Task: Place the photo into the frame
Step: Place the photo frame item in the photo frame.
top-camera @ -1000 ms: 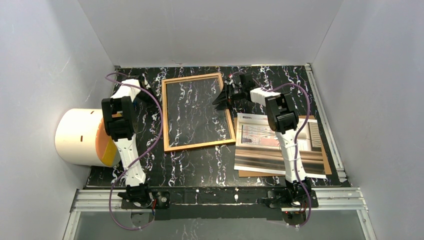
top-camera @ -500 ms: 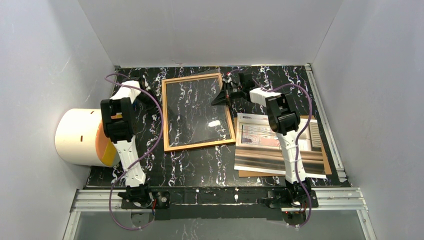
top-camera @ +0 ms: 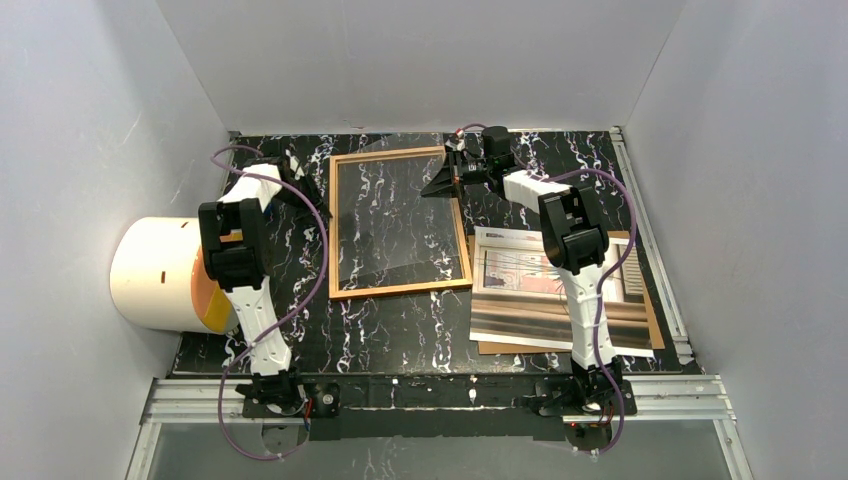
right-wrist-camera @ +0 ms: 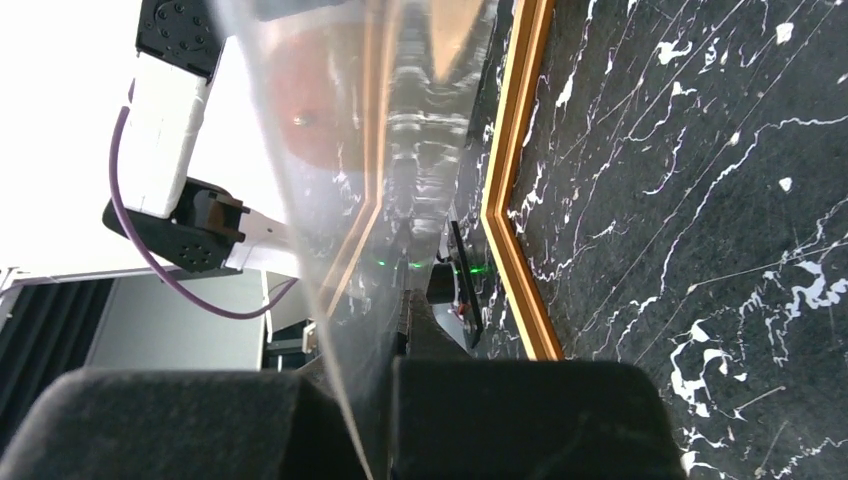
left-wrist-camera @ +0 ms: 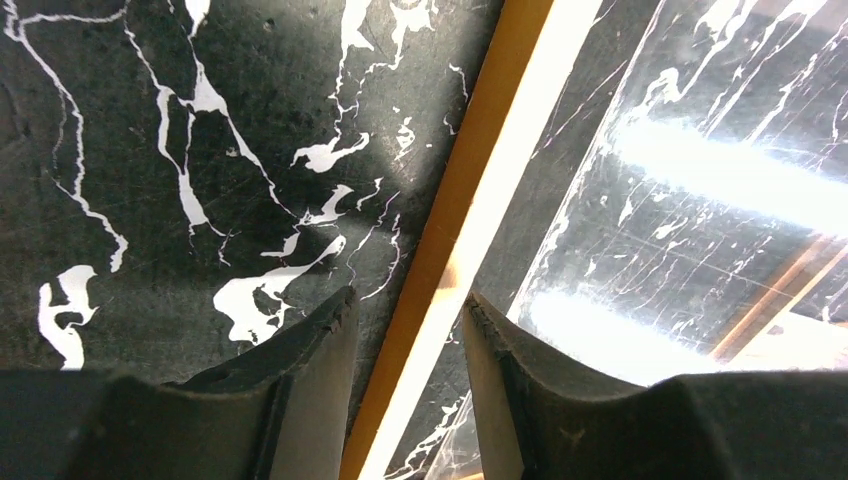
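Observation:
The orange-brown frame (top-camera: 400, 290) lies flat at the middle of the table. My right gripper (top-camera: 452, 178) is shut on the far right edge of its clear glass pane (top-camera: 395, 215) and holds that edge tilted up off the frame. In the right wrist view the pane (right-wrist-camera: 400, 120) runs between my shut fingers (right-wrist-camera: 385, 340), with the frame's rail (right-wrist-camera: 510, 200) beside it. My left gripper (left-wrist-camera: 405, 300) is open, its fingers either side of the frame's left rail (left-wrist-camera: 470, 150). The photo (top-camera: 555, 285) lies face up at the right.
The photo rests on a brown backing board (top-camera: 650, 335) under the right arm. A white cylinder with an orange face (top-camera: 165, 275) stands off the table's left edge. Grey walls close in the back and sides.
My right gripper has risen and raised the pane's far right edge higher. My left gripper has opened a little at the frame's left rail.

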Motion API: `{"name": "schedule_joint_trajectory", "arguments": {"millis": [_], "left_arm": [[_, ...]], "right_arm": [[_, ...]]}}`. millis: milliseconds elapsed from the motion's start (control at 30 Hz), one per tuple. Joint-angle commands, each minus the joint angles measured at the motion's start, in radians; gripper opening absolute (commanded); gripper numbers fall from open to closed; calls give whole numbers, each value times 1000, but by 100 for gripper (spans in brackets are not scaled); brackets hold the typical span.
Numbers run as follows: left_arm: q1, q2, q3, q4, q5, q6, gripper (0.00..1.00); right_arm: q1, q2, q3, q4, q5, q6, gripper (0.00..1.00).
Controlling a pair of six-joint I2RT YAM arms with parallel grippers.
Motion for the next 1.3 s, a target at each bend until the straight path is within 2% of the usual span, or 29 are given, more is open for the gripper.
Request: {"name": "schedule_joint_trajectory", "arguments": {"millis": [0,367,767,1267], "left_arm": [[-3,-84,0,8,-42,6,41],[-3,-31,-6,20,57,-5,38],[-3,18,9,-16,18,9,29],[-3,53,16,-30,11,19,28]], "right_arm": [[-1,-60,-6,50,-39,55,1],[15,-16,42,17,-56,-27,1],[17,21,140,-205,-41,-239,1],[23,96,237,-361,-7,-377,1]]}}
